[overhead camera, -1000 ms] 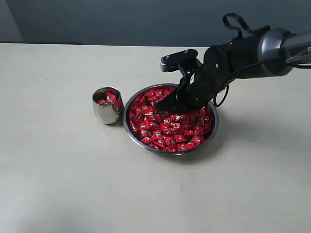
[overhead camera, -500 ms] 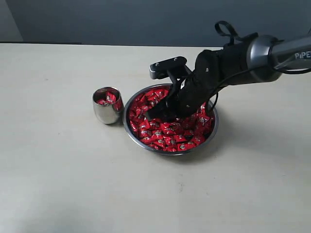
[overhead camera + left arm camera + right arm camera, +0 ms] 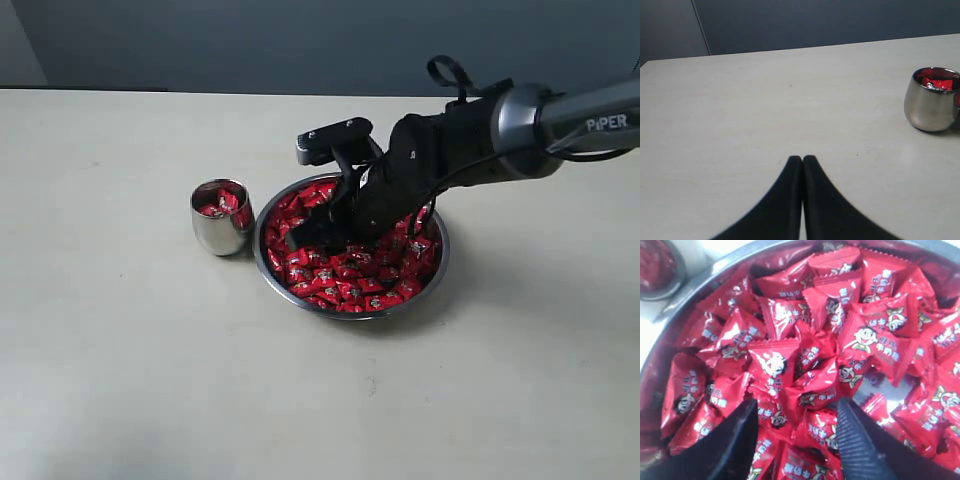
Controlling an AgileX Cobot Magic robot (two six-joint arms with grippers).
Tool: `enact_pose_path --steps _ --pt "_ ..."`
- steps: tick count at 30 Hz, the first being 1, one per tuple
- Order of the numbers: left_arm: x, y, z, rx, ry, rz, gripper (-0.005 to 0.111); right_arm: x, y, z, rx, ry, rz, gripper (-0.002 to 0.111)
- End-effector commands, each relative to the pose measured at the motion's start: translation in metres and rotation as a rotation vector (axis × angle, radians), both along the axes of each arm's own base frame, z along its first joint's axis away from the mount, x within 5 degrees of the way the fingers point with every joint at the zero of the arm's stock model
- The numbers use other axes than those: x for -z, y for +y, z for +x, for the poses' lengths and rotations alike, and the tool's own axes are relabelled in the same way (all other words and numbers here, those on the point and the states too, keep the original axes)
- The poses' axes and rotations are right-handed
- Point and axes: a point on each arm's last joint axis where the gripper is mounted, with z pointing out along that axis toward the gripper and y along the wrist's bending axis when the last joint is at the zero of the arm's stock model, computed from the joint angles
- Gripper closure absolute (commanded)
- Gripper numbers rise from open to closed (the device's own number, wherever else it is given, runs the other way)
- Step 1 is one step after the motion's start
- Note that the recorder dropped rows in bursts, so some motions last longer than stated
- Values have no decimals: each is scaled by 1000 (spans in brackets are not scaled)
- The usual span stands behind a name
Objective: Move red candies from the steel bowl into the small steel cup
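Polished, mirror-bright steel on the small steel cup (image 3: 931, 105) and steel bowl (image 3: 345, 314). Glossy, crinkled wrappers on the red candies (image 3: 772, 362). Matt, smooth table (image 3: 150, 380).

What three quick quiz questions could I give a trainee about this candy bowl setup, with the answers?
1. True or false: the small steel cup already holds some red candies.
2. Where is the right hand? A) over the cup; B) open, down among the candies in the steel bowl; C) shut on one candy above the bowl.
3. Fill in: the left hand has its fingers ____ (open or shut).
Key: 1 true; 2 B; 3 shut.
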Motion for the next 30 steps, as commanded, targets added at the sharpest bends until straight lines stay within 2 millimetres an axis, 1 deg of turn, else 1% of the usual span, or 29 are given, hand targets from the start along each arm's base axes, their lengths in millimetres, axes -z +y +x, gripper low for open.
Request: enact_pose_path --steps 1,17,21,25,30 --pt "-4 0 0 5 -19 3 106 5 2 3 2 -13 3 61" --pt "-4 0 0 5 -19 3 106 6 2 5 10 -30 15 61" --pt "-4 0 0 5 -19 3 106 6 2 5 10 -31 15 62" --pt "-4 0 0 5 -19 3 106 6 2 5 10 -31 15 70" --pt "-4 0 0 5 -19 3 106 5 3 6 13 -43 22 91"
